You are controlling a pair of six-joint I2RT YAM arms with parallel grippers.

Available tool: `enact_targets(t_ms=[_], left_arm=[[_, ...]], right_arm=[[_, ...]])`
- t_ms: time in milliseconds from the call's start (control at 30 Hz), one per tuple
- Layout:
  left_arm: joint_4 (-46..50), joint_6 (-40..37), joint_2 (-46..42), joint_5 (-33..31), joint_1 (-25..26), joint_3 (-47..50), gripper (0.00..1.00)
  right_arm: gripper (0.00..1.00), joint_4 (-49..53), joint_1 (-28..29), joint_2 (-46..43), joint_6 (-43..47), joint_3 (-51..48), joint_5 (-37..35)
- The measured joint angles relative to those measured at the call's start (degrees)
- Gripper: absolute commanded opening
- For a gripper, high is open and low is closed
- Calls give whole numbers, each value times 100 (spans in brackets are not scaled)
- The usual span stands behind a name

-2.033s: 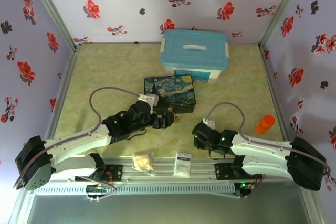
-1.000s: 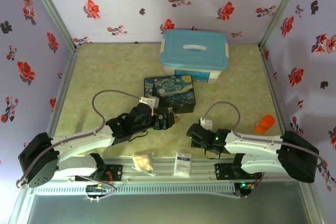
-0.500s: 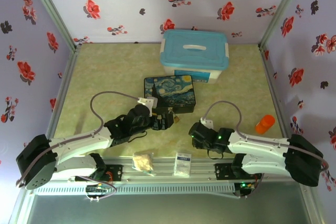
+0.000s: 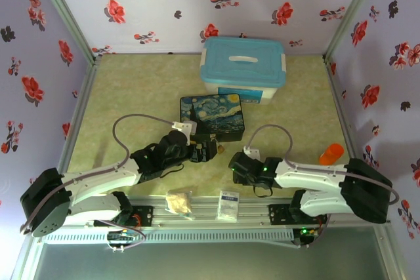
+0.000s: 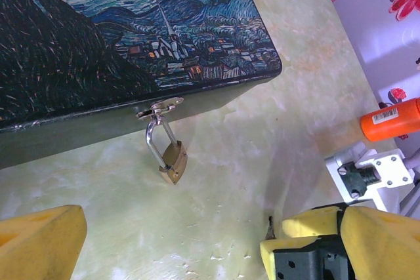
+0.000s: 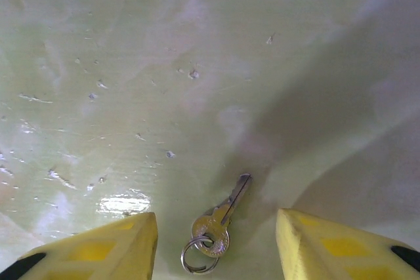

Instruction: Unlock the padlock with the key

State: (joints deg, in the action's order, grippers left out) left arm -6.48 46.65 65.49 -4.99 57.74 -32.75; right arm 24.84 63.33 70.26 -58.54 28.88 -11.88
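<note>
The brass padlock [image 5: 172,163] hangs by its silver shackle [image 5: 156,141] from the clasp of the painted dark-blue box [image 5: 98,44], its body resting on the table. My left gripper [image 5: 174,254] is open just in front of it, with nothing between its yellow fingers [image 5: 39,244]. In the top view the left gripper [image 4: 210,151] sits at the box's [image 4: 212,117] front edge. The key [image 6: 226,211], on a small ring [image 6: 199,258], lies flat on the table. My right gripper [image 6: 216,254] is open, its fingers [image 6: 98,250] on either side of the key's ring end, apart from it. The right gripper [image 4: 235,164] is just right of the left one.
A white tub with a blue lid [image 4: 243,69] stands behind the box. An orange bottle [image 4: 331,154] lies at the right, also visible as the bottle [image 5: 394,119]. A white packet [image 4: 228,204] and a beige packet [image 4: 179,201] rest on the front rail.
My right gripper has moved left and a little forward, closer to the left gripper. The left arm has shifted slightly but stays at the box's front edge.
</note>
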Motion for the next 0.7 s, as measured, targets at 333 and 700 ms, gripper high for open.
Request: enact_targets(t_ms=[333, 700], left_arm=[[0, -2, 92, 2, 0, -2, 100], [-55, -2, 247, 2, 0, -2, 100]], right_arm=[[28, 466, 415, 754, -4, 507, -468], [10, 216, 496, 431, -170, 275, -494]])
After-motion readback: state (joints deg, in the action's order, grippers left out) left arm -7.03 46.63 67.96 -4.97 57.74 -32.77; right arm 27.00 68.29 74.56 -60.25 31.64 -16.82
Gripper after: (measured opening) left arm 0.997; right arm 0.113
